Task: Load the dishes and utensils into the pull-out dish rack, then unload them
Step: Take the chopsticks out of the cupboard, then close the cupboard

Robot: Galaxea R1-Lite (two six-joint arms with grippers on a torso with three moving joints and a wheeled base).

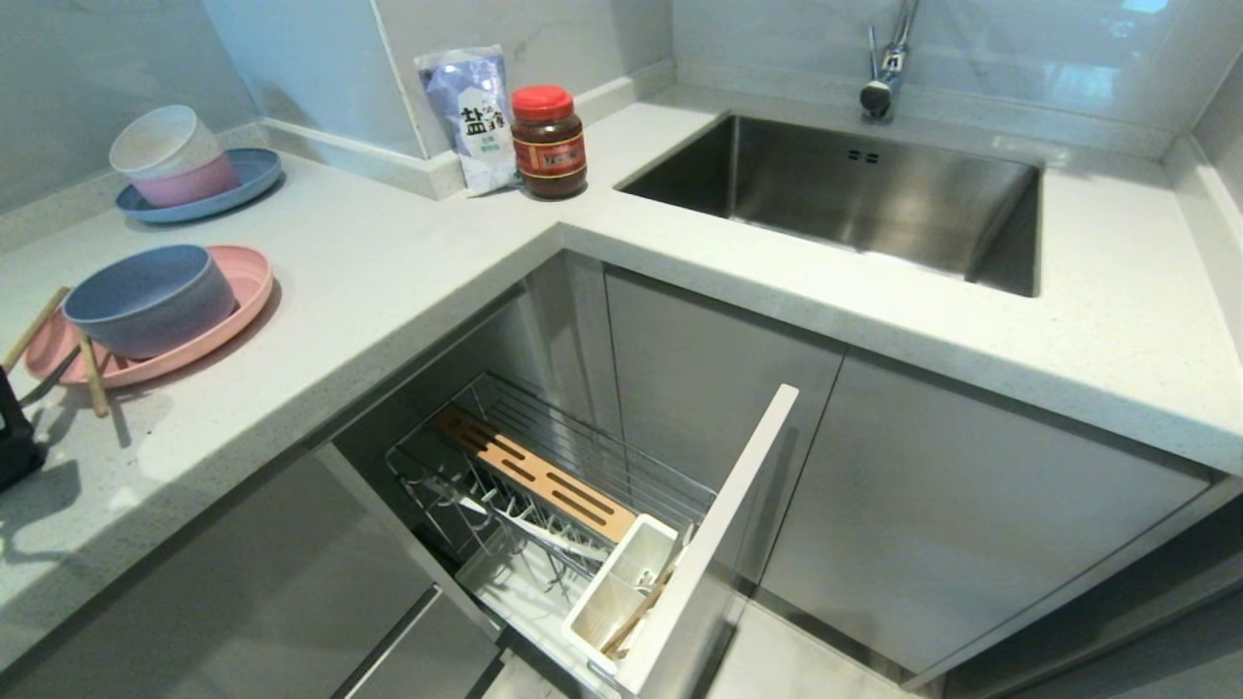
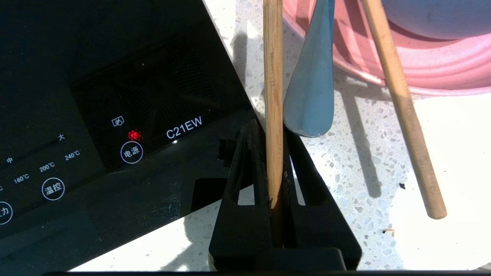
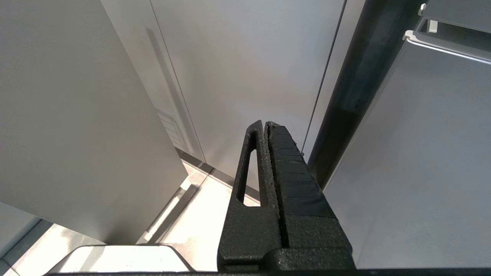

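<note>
Two runs of pale speckled countertop meet in a corner in front of you, with a steel sink set into the far run and a tap behind it. Against the wall stand a salt bag and a red-lidded jar. Below the corner, the pull-out dish rack is drawn out of the grey cabinets, its wooden bar running along the wire basket and its white cutlery box just behind the front panel; something slim and wooden leans in that box.

On your left, the pink plate lies on the counter with the blue-grey bowl sitting in it. Further back, a blue plate carries a white bowl nested in a pink bowl.

Your left gripper sits low over the counter beside the black cooktop, jaws clamped on one chopstick that leans on the plate rim. The second chopstick lies apart, also propped on the rim. A silver utensil handle lies between them.

Your right gripper hangs beside the grey cabinet doors, jaws pressed together on nothing.
</note>
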